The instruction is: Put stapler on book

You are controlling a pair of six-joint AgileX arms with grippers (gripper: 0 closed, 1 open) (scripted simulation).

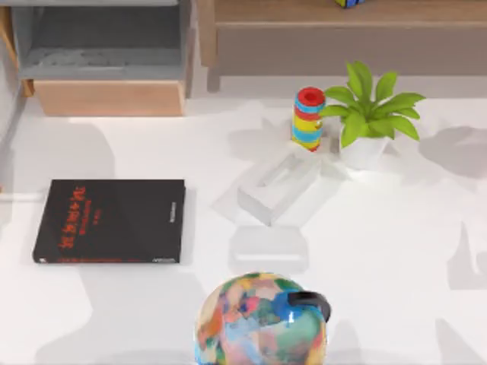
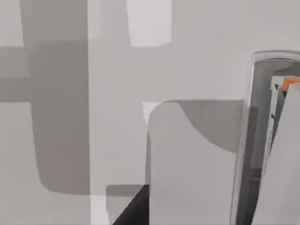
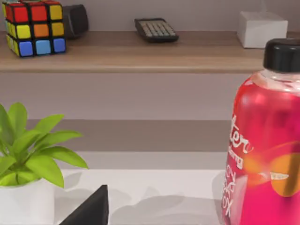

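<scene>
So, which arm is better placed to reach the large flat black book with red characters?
Left, probably. The black book lies at the white table's left side; the right wrist view faces the green potted plant, which stands at its right side.

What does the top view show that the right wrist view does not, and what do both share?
Top view alone: the black book, a white open-topped box, a striped cylinder and a multicoloured ball. Right wrist view alone: a red bottle, a calculator and a white block on the shelf. Both share the potted plant and the colour cube.
</scene>
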